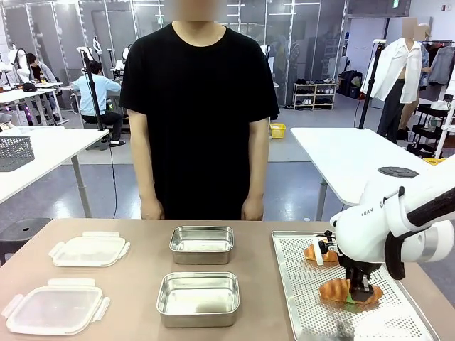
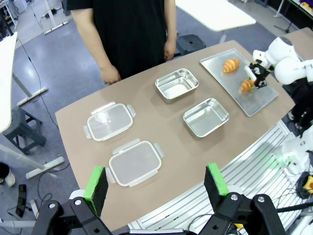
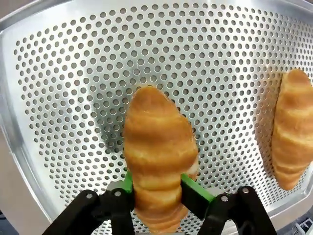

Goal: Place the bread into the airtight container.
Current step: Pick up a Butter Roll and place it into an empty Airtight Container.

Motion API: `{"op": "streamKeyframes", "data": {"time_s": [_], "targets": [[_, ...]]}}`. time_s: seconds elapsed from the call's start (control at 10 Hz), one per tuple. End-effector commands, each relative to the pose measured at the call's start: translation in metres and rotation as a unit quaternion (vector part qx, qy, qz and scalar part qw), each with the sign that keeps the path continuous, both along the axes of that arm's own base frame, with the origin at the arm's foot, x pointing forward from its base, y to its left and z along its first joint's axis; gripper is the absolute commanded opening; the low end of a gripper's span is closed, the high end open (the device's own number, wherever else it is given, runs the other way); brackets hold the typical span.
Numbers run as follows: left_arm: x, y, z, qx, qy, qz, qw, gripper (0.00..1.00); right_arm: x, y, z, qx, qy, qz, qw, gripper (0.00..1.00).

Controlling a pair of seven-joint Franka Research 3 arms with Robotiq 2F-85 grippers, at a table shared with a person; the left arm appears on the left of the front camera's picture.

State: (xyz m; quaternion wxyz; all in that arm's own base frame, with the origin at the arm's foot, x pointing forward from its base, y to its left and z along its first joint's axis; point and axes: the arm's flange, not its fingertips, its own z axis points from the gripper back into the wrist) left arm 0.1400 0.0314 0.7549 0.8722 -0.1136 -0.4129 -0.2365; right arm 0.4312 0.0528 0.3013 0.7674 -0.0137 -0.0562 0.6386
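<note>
Golden-brown ridged bread roll (image 3: pixel 156 142) pinched by right gripper (image 3: pixel 161 188) over perforated silver metal tray (image 3: pixel 73 98)

Jaws are drawn in to the roll's width, green pads (image 3: pixel 194 190) pressing both flanks near its lower end. Can't tell whether the roll is lifted or resting on the tray.

Front view: the roll is in the tray's near half, about mid-width, with bare perforated metal all round it. Second golden-brown bread roll (image 1: pixel 313 253) lies farther back on the tray, apart from the held one.

The tray takes the right part of the brown table (image 1: pixel 142 284). A narrow strip of bare tabletop runs between the tray's left rim and the near rectangular steel container (image 1: pixel 197 298). Far rectangular steel container (image 1: pixel 202 244) sits straight behind it with a gap between. Both are open-topped and bare inside.

Far clear plastic lid with snap tabs (image 1: pixel 89 249) and near clear plastic lid with snap tabs (image 1: pixel 54 309) lie at the left, well apart from the containers. Person in black T-shirt (image 1: pixel 199 106) stands at the far edge, hands hanging off the table.

Left gripper (image 2: pixel 155 182) is spread wide with nothing between the pads, high above the table's near edge and well apart from everything.

Hidden or cut off:
- Right gripper fingers cover the held roll's middle in the front view.
- The held roll's near end runs off the bottom of the right wrist view and covers most of each pad.
- The second roll is partly behind the right arm in the front view and cut by the right edge in the right wrist view.
- The tray's near right corner is cut by the frame bottom.
</note>
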Motion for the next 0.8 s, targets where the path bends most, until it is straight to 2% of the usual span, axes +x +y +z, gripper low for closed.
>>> {"op": "streamKeyframes", "data": {"time_s": [0.0,0.2,0.4,0.7], "targets": [[-0.002,-0.002,0.003,0.002,-0.003,-0.002,1.000,1.00,-0.001,0.009,0.052,0.008,0.002,-0.015,1.000,0.36],[-0.002,-0.002,0.003,0.002,-0.003,-0.002,1.000,1.00,0.001,0.028,0.109,0.018,0.006,-0.038,0.999,0.36],[-0.002,-0.002,0.003,0.002,-0.003,-0.002,1.000,1.00,0.000,0.061,0.145,0.008,-0.009,-0.053,0.999,0.36],[-0.002,-0.002,0.003,0.002,-0.003,-0.002,1.000,1.00,-0.014,0.136,0.163,0.006,-0.011,-0.061,0.998,0.36]]}}
